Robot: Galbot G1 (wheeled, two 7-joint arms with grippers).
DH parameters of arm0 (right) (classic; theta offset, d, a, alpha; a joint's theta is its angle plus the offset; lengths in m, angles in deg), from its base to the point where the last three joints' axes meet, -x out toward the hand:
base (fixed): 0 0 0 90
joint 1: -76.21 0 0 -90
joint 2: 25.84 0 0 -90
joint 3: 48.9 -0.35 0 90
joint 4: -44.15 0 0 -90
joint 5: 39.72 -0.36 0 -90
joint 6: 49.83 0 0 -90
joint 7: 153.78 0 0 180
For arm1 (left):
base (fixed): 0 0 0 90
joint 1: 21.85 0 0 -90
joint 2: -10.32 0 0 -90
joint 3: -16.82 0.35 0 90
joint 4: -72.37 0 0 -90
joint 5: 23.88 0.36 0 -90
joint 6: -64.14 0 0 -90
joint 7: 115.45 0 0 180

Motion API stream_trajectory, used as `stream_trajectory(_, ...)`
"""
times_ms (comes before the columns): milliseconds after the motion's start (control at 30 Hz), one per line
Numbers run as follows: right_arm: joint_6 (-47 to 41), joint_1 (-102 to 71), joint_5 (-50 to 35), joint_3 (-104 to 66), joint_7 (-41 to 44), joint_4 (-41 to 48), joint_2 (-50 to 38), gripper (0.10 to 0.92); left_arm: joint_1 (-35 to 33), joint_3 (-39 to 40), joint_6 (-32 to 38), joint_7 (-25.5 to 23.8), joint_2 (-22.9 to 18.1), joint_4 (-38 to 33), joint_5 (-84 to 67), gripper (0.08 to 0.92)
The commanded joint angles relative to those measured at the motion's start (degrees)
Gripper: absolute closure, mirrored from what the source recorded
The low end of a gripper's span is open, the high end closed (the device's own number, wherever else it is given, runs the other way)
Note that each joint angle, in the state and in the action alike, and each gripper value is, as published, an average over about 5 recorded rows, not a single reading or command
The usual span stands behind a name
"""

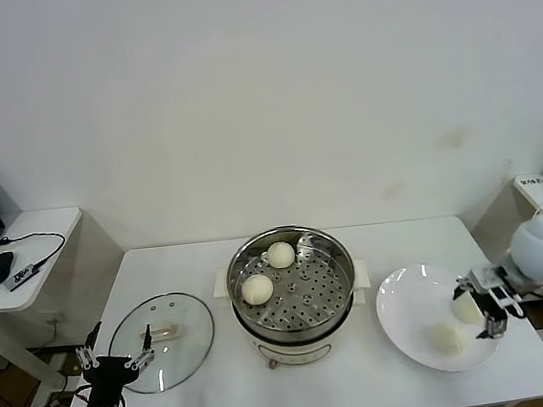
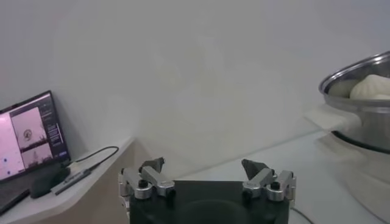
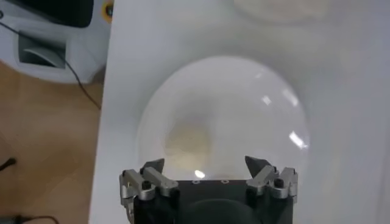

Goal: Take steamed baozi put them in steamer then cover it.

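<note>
Nearby, left gripper [image 1: 113, 358] waits open by glass cover [image 1: 162, 341] on bench [image 1: 365, 372]. Right gripper [image 1: 484, 310] open over plate [image 1: 409, 330], reaching for two baozi [image 1: 447, 339] left there. Farther back, steamer [image 1: 292, 283] uncovered, two inside already.

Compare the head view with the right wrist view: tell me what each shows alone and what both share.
Only the head view shows the steamer with two baozi inside, the glass cover lying on the table, and the open left gripper parked near it. Both views show the floor beside the table. Both show the white plate, a baozi on it, and the open right gripper over the plate.
</note>
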Motion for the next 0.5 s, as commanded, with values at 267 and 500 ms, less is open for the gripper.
stream_trajectory(267, -0.8, -16.0, 5.5, -10.8, -6.2, 5.0, 7.3, 0.203, -0.5, -0.7, 0.0, 0.0, -0.4, 0.1, 0.1, 0.177)
stream_trajectory(500, -0.6, -16.6, 6.7, -11.0, -7.3, 8.0, 9.5, 0.203, -0.7, -1.3, 0.0, 0.0, -0.7, 0.4, 0.1, 0.177)
